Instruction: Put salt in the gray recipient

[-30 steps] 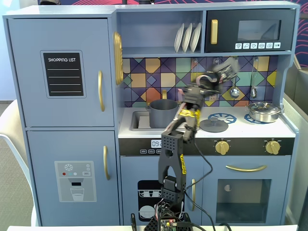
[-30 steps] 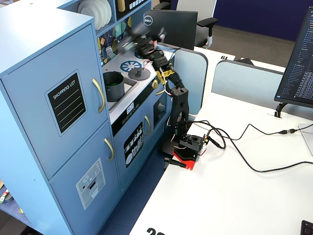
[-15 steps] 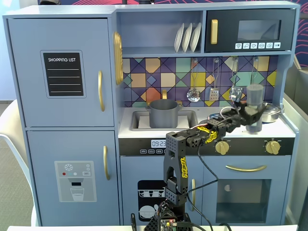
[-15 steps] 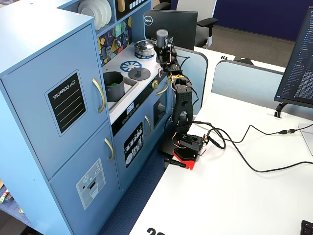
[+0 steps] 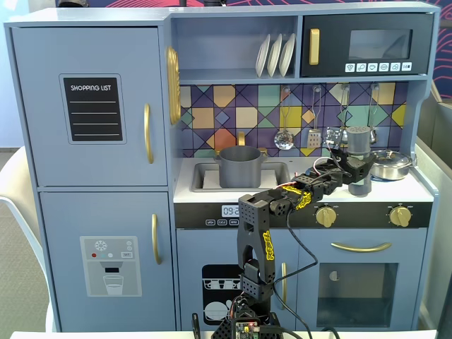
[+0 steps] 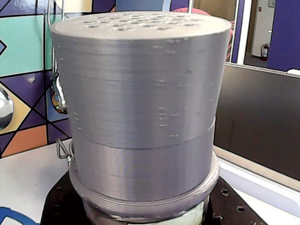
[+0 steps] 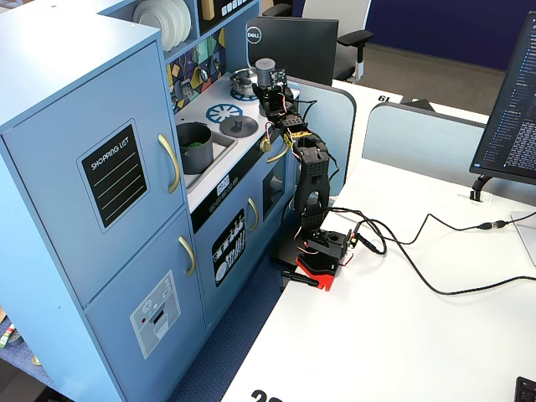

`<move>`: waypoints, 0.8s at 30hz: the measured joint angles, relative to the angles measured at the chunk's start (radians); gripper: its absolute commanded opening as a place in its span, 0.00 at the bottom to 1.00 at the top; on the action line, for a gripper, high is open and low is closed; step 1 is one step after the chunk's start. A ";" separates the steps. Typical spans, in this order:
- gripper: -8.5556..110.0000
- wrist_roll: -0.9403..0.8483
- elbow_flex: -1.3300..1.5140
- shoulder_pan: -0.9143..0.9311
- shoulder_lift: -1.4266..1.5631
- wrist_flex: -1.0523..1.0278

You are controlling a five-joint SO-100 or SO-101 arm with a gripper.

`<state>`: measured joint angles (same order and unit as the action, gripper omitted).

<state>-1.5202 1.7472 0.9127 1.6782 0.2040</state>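
Your claw (image 5: 358, 168) is clamped on the salt (image 5: 359, 141), upright, base just above the counter (image 5: 409, 189) at its right end, in a fixed view. Wrist view: the shaker's gray top (image 6: 140, 70) fills the frame. Steel pot (image 5: 388, 164) sits just right of the salt. Gray recipient (image 5: 240, 167) stands in the sink, well left of the salt.

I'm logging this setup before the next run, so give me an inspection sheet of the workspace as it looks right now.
Surface: toy kitchen counter, pale.
Job's things: salt shaker upright at the counter's right end; gray pot in the sink.
Clutter: steel pot, flat lid, hanging utensils.
Gripper: gripper around the shaker; closure cannot be told.
Cables: black leads across the white desk.
Surroundings: monitor, office chair.
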 measured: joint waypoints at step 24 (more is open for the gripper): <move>0.27 0.075 -0.057 0.002 -0.009 -0.133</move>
<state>-1.4450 1.6904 0.9143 1.6690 0.0706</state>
